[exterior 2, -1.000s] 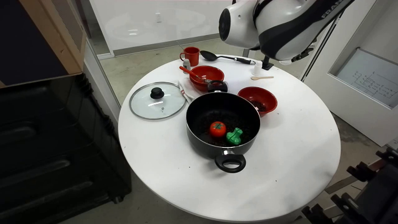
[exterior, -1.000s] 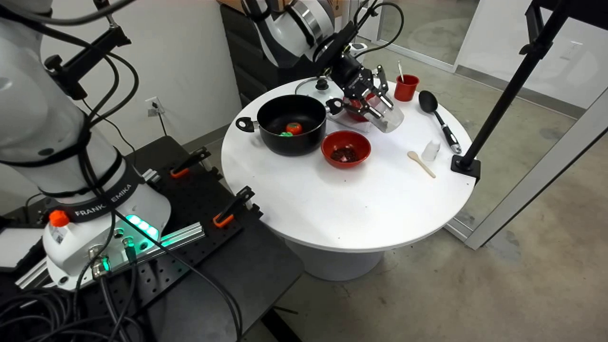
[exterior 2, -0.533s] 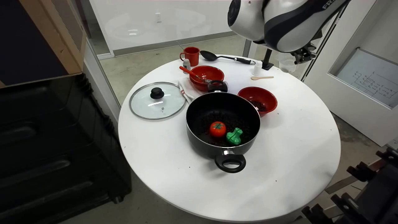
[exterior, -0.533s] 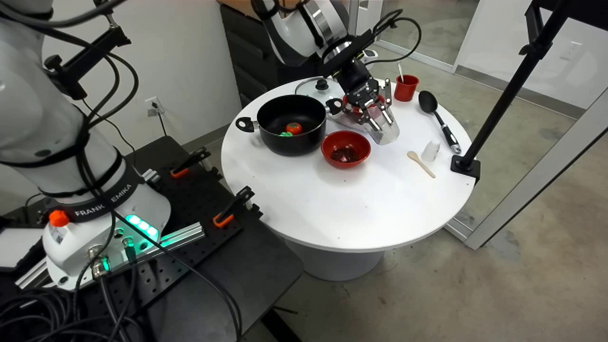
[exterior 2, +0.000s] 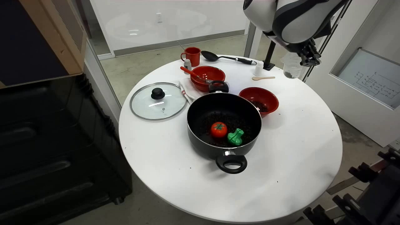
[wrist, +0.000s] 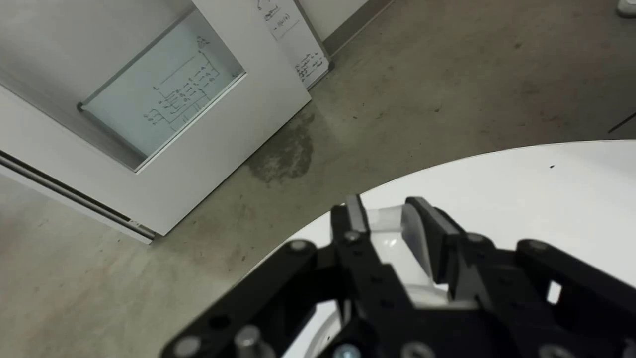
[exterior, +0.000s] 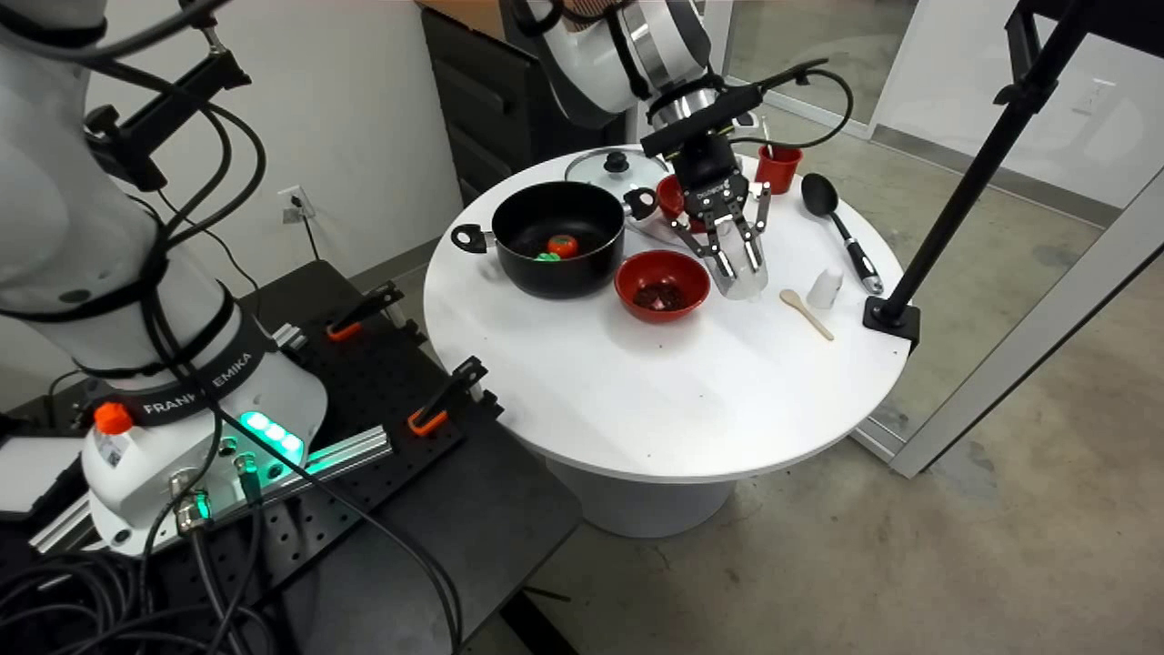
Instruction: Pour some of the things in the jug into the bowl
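My gripper (exterior: 742,261) is shut on the jug (exterior: 747,286), a clear whitish vessel, and holds it raised above the table. In an exterior view, dark bits show at the bottom of the jug (exterior 2: 292,66). In the wrist view the jug's translucent handle (wrist: 387,219) sits between the gripper (wrist: 382,206) fingers. The front red bowl (exterior: 637,306) stands on the table with dark bits inside; in an exterior view the jug is just right of it. The bowl (exterior 2: 259,93) also shows in an exterior view, partly behind the pot; it is out of the wrist view.
A black pot (exterior: 555,284) with a tomato and a green toy stands beside the bowl. A second red bowl (exterior 2: 200,86) holds a utensil. A glass lid (exterior 2: 145,106), red mug (exterior 2: 193,57), ladle (exterior 2: 210,56), white cup (exterior 2: 258,68), wooden spoon (exterior 2: 264,78) and stand post (exterior: 937,205) stand around.
My gripper has moved with the jug, downward and toward the nearer table area in an exterior view. The jug has turned more upright, and its dark contents now show.
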### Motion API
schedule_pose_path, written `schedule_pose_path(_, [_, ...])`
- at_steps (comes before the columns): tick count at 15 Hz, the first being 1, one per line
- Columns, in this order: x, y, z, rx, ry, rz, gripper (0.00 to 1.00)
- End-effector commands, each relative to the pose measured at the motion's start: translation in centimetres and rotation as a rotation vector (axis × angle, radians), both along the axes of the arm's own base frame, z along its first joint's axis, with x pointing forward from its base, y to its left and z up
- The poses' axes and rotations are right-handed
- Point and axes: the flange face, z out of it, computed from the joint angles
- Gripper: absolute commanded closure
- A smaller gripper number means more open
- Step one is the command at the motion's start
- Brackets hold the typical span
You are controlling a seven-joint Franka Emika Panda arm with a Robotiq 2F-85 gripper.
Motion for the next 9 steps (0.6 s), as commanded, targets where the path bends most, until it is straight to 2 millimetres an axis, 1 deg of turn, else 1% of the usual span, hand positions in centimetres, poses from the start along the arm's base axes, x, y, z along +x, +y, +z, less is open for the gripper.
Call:
schedule_pose_path(1, [0.7, -3.0, -0.8, 0.082, 0.018, -0.063, 0.93])
schedule_pose_path(4, [1.2, -4.3, -2.0, 0.127, -0.027, -0.037, 0.93])
schedule_pose_path(7, [1.6, -4.7, -3.3, 0.173, -0.074, -0.005, 0.93])
schedule_pose_path(9, [1.6, -4.7, -4.3, 0.202, -0.071, -0.003, 0.93])
